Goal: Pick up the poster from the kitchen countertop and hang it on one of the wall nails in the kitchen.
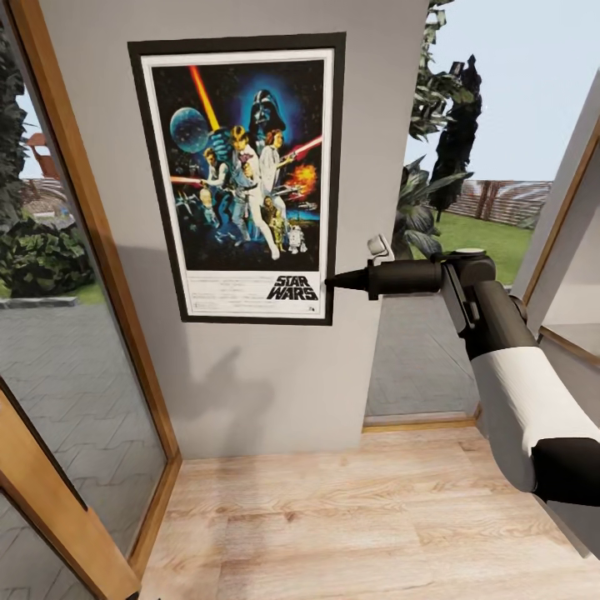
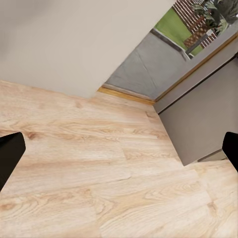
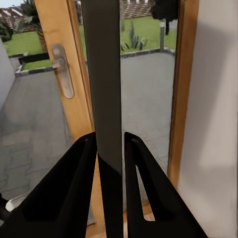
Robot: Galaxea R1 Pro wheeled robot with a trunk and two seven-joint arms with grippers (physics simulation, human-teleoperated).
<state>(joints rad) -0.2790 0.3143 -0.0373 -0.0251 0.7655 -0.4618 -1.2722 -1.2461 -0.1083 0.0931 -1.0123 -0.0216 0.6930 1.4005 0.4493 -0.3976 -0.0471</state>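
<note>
The black-framed Star Wars poster (image 1: 242,175) stands upright and flat against the grey wall (image 1: 275,383), well above the floor. My right gripper (image 1: 331,283) reaches in from the right and is shut on the poster's right edge, near its lower corner beside the logo. In the right wrist view the poster (image 3: 106,74) appears edge-on as a dark strip, pinched between the two black fingers (image 3: 74,183) of that gripper (image 3: 110,144). My left gripper (image 2: 119,151) is open over the wooden floor, with nothing between its fingers. The kitchen countertop is out of view.
A wood-framed glass door (image 1: 92,250) runs along the left of the wall. To the right a tall window (image 1: 492,167) looks onto a garden. Light wooden floor (image 1: 358,517) lies below. A door handle (image 3: 62,69) sits on the wooden frame behind the poster.
</note>
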